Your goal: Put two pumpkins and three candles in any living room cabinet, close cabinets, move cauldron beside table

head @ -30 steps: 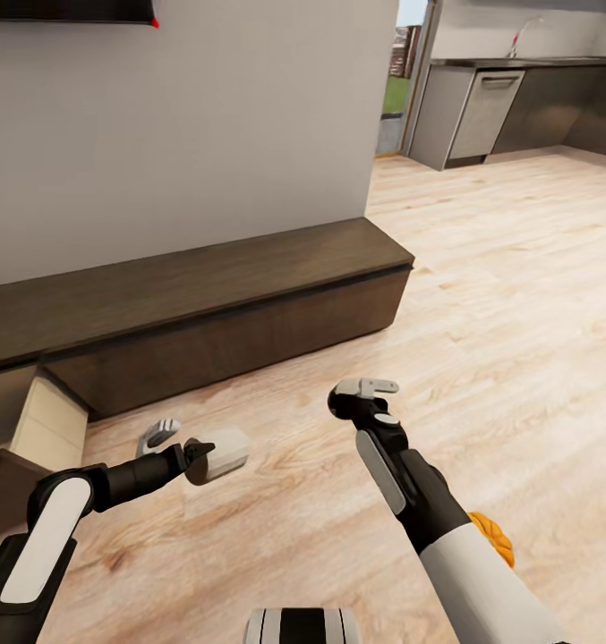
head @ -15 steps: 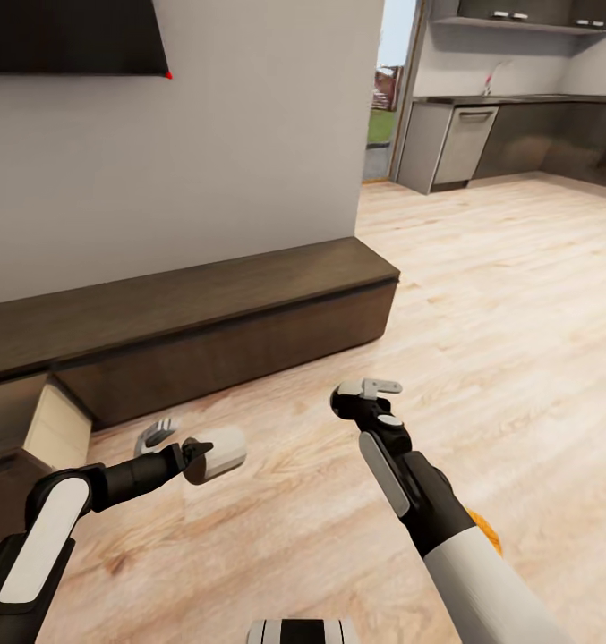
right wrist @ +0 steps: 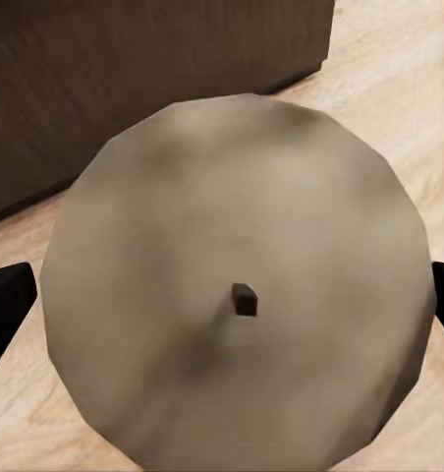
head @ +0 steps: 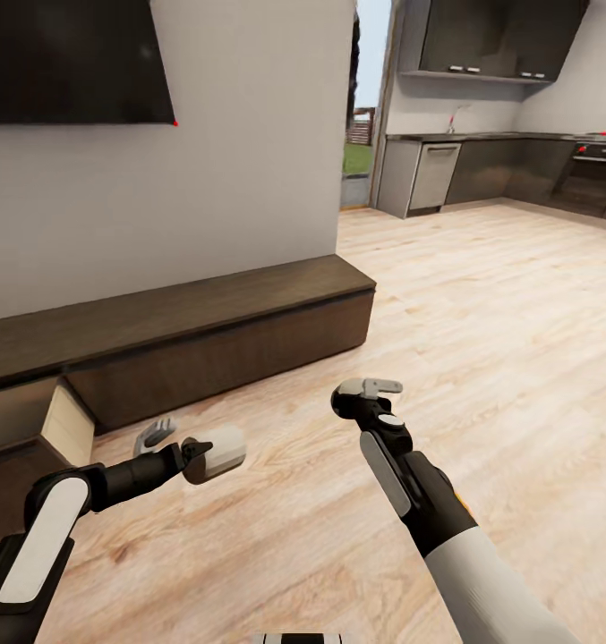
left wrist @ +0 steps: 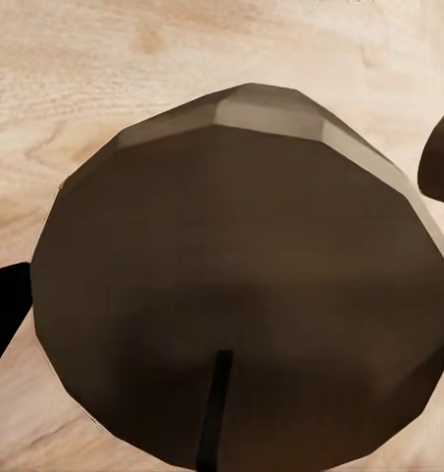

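Note:
My left gripper (head: 188,444) is shut on a cream-white candle (head: 220,450) low over the plank floor; the left wrist view shows its shaded top and dark wick (left wrist: 242,285). In the right wrist view, a second candle (right wrist: 232,285) with a small wick sits between dark fingers (right wrist: 6,305). My right gripper (head: 367,388) is shut on it, and the wrist hides part of it in the head view. The long dark brown cabinet (head: 213,331) runs along the wall ahead, with a drawer (head: 68,425) pulled open at its left end. A thin orange sliver of pumpkin (head: 462,504) peeks from behind my right forearm.
A black wall TV (head: 70,58) hangs above the cabinet. Right of the wall end, an opening leads to a kitchen with dark cupboards (head: 490,170) and a grey appliance (head: 432,174). Light wood floor (head: 499,313) stretches to the right.
The head view has tilted up, showing more of the TV and kitchen. Both arms keep their pose and their candles. The pumpkin is now almost fully behind my right forearm.

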Controlling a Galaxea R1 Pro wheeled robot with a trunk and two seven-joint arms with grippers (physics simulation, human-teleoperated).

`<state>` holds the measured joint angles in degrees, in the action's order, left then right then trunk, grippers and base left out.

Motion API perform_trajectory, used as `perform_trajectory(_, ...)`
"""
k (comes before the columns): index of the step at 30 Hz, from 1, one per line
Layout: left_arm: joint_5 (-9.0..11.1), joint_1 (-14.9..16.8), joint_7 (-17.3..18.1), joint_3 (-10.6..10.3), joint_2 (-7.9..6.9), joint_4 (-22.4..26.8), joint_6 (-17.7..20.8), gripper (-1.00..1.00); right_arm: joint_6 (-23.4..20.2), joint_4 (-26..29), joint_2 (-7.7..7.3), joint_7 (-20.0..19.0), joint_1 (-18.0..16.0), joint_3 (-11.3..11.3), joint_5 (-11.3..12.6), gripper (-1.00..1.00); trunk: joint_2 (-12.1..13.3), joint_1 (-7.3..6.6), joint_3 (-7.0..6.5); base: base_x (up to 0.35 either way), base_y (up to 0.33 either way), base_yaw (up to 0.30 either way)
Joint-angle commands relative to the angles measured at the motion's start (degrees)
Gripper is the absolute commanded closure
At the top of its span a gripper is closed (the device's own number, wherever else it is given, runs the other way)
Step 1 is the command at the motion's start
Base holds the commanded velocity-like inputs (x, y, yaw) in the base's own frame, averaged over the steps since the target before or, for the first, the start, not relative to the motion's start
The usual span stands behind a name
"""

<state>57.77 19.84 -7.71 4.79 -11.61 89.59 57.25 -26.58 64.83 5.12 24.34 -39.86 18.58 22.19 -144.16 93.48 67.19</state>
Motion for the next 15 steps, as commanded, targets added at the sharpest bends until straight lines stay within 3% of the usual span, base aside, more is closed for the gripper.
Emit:
perform_trajectory(1, 0.6, 0.0, -0.6, 0.0, 0.0, 0.1, 0.2, 1.0, -0.1, 0.1, -0.02, 0.5, 0.0, 0.1, 0.6, 1.0, 0.0, -0.04, -0.27, -0.032, 0.0, -0.086)
perform_trajectory(15, 0.6, 0.0, -0.6, 0.0, 0.01, 0.1, 0.2, 1.0, -0.2, 0.0, -0.02, 0.5, 0.0, 0.1, 0.6, 1.0, 0.2, -0.4, -4.46, -0.005, 0.0, -0.036)
